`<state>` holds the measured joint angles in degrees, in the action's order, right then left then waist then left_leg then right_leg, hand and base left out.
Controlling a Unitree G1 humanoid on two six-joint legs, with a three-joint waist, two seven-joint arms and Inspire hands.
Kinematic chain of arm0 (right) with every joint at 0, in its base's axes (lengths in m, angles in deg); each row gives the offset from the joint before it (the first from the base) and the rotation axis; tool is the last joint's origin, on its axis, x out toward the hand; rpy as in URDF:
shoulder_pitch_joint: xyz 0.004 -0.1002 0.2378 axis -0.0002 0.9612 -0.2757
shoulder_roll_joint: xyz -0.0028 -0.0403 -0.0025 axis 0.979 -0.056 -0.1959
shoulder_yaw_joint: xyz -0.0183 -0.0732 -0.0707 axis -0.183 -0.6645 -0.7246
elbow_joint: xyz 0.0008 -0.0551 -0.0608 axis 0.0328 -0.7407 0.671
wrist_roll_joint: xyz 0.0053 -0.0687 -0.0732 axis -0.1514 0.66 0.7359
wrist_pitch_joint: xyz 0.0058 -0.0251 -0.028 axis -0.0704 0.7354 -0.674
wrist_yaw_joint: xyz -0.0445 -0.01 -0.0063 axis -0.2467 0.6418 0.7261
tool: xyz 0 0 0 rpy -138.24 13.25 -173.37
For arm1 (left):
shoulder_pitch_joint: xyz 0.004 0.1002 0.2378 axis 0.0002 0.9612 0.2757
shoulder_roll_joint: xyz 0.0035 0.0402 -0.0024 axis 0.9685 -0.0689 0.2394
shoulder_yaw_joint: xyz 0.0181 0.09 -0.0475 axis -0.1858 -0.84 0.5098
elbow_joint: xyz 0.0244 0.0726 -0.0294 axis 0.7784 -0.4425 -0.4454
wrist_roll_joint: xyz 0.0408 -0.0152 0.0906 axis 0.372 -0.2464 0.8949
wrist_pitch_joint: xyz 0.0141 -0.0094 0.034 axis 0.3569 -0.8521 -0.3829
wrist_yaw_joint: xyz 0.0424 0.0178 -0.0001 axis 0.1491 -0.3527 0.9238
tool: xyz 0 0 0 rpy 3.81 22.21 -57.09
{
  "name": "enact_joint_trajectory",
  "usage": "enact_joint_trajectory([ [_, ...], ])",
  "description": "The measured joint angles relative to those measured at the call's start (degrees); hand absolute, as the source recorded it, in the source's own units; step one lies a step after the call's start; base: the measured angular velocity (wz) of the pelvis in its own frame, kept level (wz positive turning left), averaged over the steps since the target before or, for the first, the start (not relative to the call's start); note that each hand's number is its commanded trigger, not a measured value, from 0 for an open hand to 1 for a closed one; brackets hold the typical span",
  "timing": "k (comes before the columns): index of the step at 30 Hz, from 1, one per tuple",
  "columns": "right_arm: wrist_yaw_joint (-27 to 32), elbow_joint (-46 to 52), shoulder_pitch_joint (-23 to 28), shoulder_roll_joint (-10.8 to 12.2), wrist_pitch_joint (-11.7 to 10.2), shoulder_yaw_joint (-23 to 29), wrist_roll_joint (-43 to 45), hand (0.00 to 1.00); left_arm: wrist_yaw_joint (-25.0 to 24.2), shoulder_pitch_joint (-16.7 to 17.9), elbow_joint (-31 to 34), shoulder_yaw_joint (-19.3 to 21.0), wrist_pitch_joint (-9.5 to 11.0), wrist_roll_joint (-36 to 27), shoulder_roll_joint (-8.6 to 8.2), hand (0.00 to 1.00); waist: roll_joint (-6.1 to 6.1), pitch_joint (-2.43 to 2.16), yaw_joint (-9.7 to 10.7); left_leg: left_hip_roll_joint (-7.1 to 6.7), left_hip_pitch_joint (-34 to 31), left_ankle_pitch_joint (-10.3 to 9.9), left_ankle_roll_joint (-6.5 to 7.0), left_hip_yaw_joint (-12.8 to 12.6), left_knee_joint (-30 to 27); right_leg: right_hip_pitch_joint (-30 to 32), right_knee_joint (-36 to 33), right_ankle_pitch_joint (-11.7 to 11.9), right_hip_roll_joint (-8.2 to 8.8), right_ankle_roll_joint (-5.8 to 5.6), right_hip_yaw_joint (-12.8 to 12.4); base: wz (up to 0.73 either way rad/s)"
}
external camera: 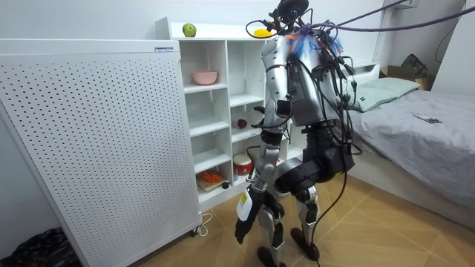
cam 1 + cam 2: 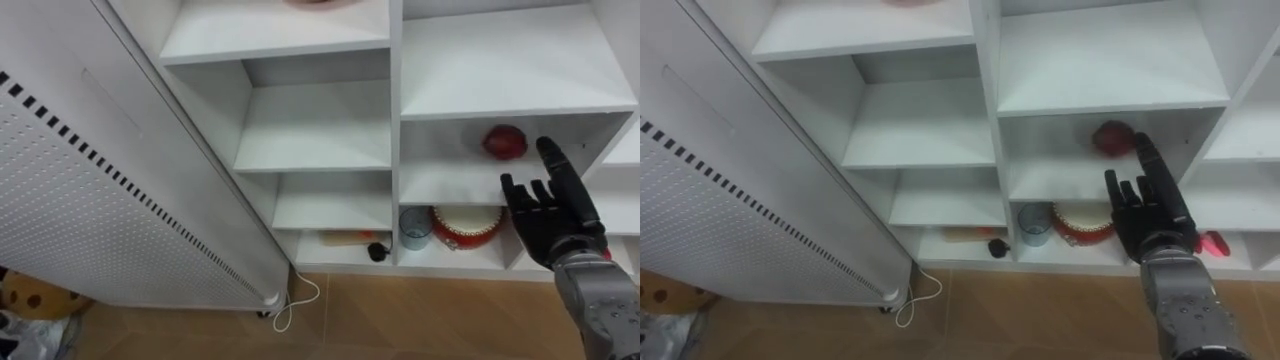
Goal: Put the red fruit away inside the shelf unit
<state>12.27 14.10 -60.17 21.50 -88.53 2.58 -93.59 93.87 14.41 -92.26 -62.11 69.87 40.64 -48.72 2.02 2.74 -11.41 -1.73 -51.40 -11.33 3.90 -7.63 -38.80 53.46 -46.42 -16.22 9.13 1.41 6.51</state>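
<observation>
- Standing on the wooden floor [image 2: 420, 320], the robot is facing the white closet [image 2: 395, 120]. A perforated white panel [image 2: 80, 210] is standing beside the closet, and a bed [image 1: 415, 126] is lying behind the robot.
- The right hand [image 2: 548, 215] is hovering with its fingers straight, holding nothing, just beside the red fruit [image 2: 505, 142].
- The red fruit is sitting on a middle shelf, above a glass cup [image 2: 415, 228] and a red drum [image 2: 467, 226].
- The left hand [image 1: 243, 222] is hanging by the thigh; its state cannot be told.
- A green apple [image 1: 189, 30] is lying on the closet top.
</observation>
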Motion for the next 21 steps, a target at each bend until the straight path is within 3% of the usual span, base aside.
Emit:
enact_joint_trajectory([
  [14, -0.05, -0.01, 0.02, 0.00, 0.50, -0.03, 0.11, 0.00, -0.32, 1.12, 0.80, -0.01, -0.07, -0.12, 0.68, 0.00, 0.00, -0.06, 0.45, 0.16, 0.40, -0.04, 0.12, -0.02, -0.84, -1.10, -0.37, -0.05, 0.39, 0.08, 1.09, 0.02],
  [21, -0.86, -3.16, 0.29, -0.09, 1.27, -0.10, 0.21, 0.00, -0.51, 1.36, 0.04, -0.02, -0.65, -0.12, 0.93, 0.00, 0.08, -0.10, 0.32, 0.22, 3.77, -0.24, 0.36, 0.42, -0.48, -5.16, 0.48, -0.31, 0.62, -0.09, 2.19, 0.02],
])
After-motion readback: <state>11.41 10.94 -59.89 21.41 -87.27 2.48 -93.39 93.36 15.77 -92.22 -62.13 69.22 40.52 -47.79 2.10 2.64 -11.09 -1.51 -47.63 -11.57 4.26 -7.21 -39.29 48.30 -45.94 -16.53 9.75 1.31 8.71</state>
